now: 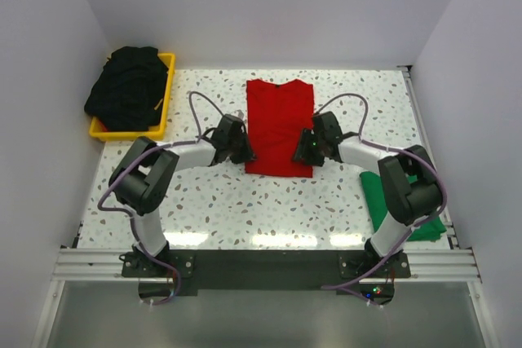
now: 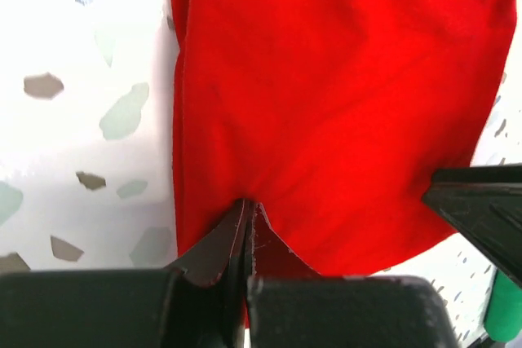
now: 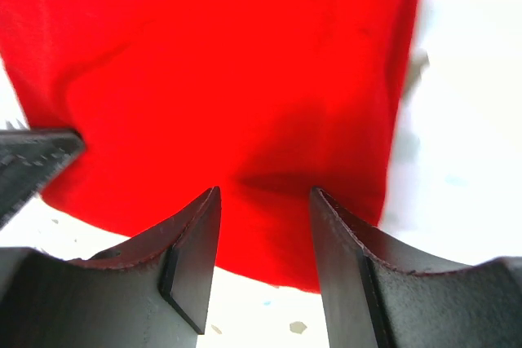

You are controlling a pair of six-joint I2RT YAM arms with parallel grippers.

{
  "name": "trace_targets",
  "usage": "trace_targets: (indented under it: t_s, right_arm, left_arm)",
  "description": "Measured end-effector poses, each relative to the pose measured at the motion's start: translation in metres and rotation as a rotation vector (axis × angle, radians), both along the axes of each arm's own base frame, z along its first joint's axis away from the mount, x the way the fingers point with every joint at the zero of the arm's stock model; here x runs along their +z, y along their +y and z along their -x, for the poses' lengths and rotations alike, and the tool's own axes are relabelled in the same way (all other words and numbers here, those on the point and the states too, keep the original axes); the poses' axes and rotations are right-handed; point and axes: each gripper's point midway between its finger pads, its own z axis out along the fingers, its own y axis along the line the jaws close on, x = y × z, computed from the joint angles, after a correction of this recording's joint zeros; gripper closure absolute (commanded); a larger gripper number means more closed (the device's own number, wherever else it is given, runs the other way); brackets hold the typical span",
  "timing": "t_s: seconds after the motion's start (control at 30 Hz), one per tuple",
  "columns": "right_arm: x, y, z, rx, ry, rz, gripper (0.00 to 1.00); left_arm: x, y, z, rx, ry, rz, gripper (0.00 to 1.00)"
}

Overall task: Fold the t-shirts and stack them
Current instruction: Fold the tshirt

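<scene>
Centrally on the speckled table (image 1: pixel 228 201), locate the red t-shirt (image 1: pixel 280 124). Folded to a tall rectangle and lying flat, with the collar end away from the arm bases.

**Container**
- Beyond and to the left of the red t-shirt, well apart from it, find the yellow bin (image 1: pixel 169 79).
- Holds the black t-shirts (image 1: pixel 129 87), heaped loosely rather than stacked.
- Piled above the rim and spilling over the bin's far and left edges; only the right wall and near rim left showing.

**Loose item**
- To the near right of the red t-shirt, note the green t-shirt (image 1: pixel 377 201).
- Lies on the table outside any container, largely hidden under the right arm (image 1: pixel 408 189).
- Cannot tell whether folded or not.

**Grippers**
- At the near left edge of the red t-shirt, see the left gripper (image 2: pixel 247 209). Fingers pressed together, pinching a pucker of red cloth at that edge.
- At the near right edge of the red t-shirt, see the right gripper (image 3: pixel 263 201). Fingers held apart at a moderate gap, poised low over the cloth, with red fabric visible between them.
- Cannot tell whether the right fingertips touch the cloth.
</scene>
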Motion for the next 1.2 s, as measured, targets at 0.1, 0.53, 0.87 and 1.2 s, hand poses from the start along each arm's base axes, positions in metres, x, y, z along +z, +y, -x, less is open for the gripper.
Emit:
trace_targets:
  t_s: [0.1,0.53,0.87,1.2]
  right_arm:
    - [-0.002,-0.006,0.015,-0.004,0.000,-0.004,0.48]
    - [-0.003,-0.013,0.078,0.030,0.005,-0.019,0.48]
    - [-0.002,-0.015,0.128,0.080,-0.001,-0.043,0.48]
    - [0.025,-0.023,0.136,0.090,-0.023,-0.022,0.48]
  left_arm:
    - [-0.001,0.000,0.007,0.004,-0.017,0.023,1.00]
    - [-0.002,0.002,0.069,-0.058,-0.027,0.042,1.00]
    - [-0.001,0.001,0.125,-0.123,0.005,0.066,1.00]
    - [0.023,0.013,0.141,-0.139,0.024,0.034,0.98]
